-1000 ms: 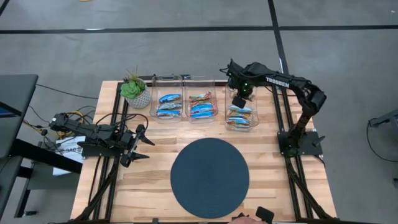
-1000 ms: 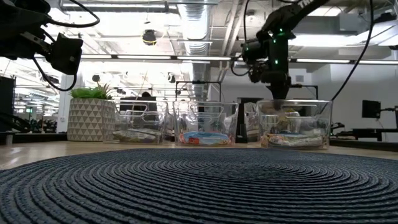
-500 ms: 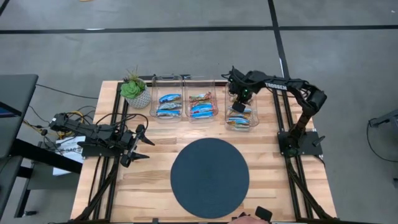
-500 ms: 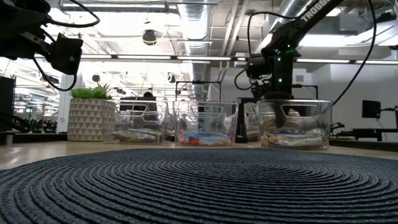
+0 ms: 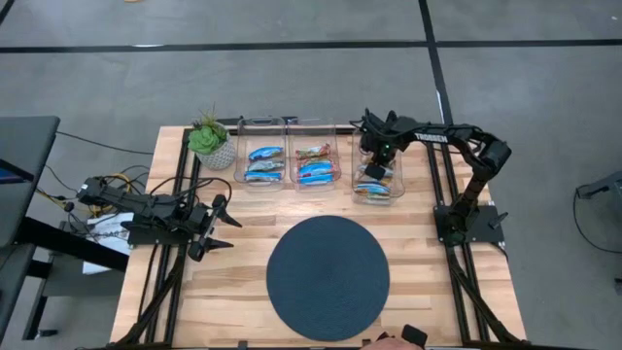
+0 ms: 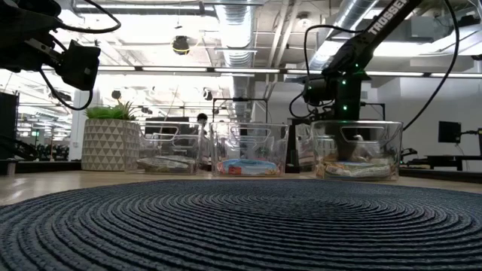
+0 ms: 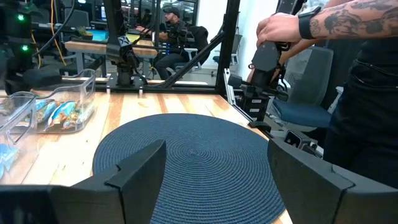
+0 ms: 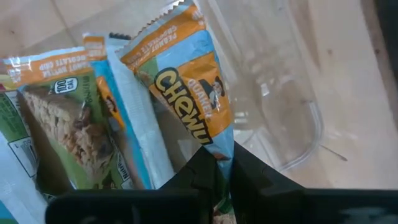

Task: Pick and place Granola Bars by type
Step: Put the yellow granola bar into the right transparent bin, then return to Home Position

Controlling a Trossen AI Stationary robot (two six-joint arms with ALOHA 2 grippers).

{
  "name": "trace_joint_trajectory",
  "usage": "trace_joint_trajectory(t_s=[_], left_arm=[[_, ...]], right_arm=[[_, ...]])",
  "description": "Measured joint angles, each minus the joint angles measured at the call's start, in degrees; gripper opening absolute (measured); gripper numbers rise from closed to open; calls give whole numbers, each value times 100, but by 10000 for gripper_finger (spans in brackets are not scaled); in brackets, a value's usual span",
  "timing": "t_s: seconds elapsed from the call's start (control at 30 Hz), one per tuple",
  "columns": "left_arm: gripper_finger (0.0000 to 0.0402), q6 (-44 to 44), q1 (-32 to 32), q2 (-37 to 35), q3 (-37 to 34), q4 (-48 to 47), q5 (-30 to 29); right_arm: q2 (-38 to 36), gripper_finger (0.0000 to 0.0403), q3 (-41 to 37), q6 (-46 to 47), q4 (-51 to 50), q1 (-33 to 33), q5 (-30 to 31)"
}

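Three clear bins stand in a row at the far side, each holding granola bars: left (image 5: 263,165), middle (image 5: 317,165), right (image 5: 377,181). My right gripper (image 5: 372,170) reaches down into the right bin (image 6: 358,150) and is shut on an orange-and-light-blue bar (image 8: 186,81). Beside it more bars (image 8: 56,118) lie on the bin's floor. At the table's left edge my left gripper (image 5: 219,226) stands open with nothing between its fingers, pointing level across the dark round mat (image 7: 186,155). My right gripper pinches one end of the orange-and-light-blue bar (image 8: 219,149) between its two fingers (image 8: 193,177). The fingers come from above, pointing down. The bar is down inside the right bin; whether its lower end touches the bars lying there I cannot tell.
A potted plant (image 5: 211,141) stands left of the bins. The round mat (image 5: 328,277) covers the table's middle and near part. A person's hand (image 7: 280,28) holds a dark device at the table's near edge (image 5: 413,335).
My right gripper, still shut on the bar, has sunk from above the right bin's rim down into the bin.
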Motion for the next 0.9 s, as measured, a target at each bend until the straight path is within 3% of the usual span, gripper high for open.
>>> trace_joint_trajectory(t_s=[0.63, 0.9], left_arm=[[274, -2, 0, 0, 2, 0, 0], [274, -2, 0, 0, 0, 0, 2]], right_arm=[[0, 75, -31, 12, -29, 7, -6], [-166, 77, 465, 232, -529, 37, -85]])
